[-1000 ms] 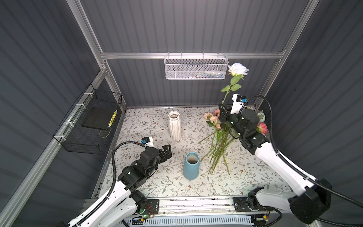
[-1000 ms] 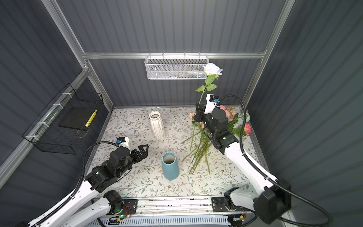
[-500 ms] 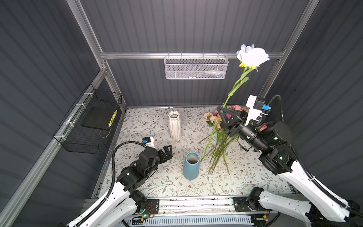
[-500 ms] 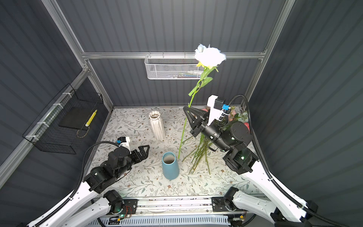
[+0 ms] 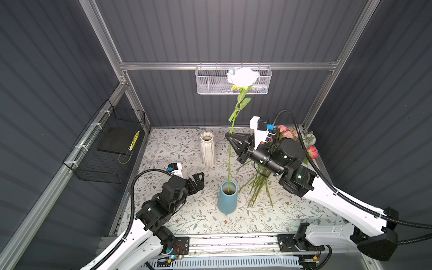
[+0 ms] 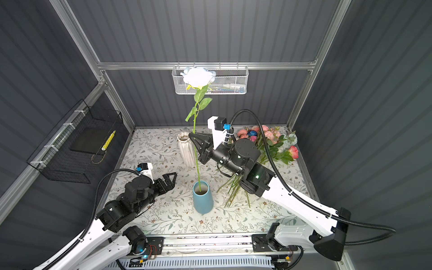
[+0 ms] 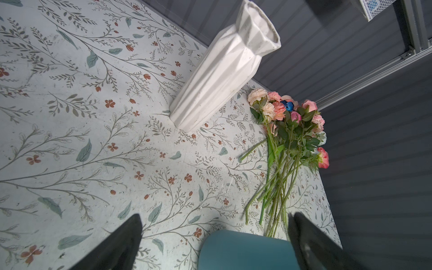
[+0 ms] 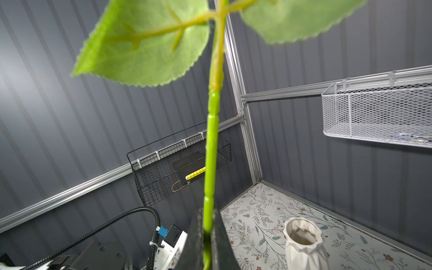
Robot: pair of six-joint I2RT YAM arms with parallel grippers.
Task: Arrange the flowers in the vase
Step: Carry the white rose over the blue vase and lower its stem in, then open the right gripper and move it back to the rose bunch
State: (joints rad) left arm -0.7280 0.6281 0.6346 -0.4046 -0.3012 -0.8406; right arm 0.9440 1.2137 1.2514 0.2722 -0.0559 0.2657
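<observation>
**Stem insertion.** Your right gripper [image 5: 230, 137] is clenched on the green stem of the tall white-bloomed artificial rose [image 5: 243, 76]. The rose stands upright, its lower end inside the mouth of the tapered blue ceramic vase [image 5: 227, 200]. Your left gripper [image 5: 199, 179] sits released beside that vase. The remaining pink and peach flowers [image 7: 287, 149] lie bundled on the tablecloth. The next move likely calls for lowering the stem fully, then letting go without tipping the vase.

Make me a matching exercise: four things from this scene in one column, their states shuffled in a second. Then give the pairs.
1 white rose
2 white vase
3 flower bunch
4 left pincer

A open, holding nothing
B lying on the tablecloth
C stem end in the blue vase, gripped by the right pincer
D upright, no flowers inside

Pairs: 1-C, 2-D, 3-B, 4-A
</observation>
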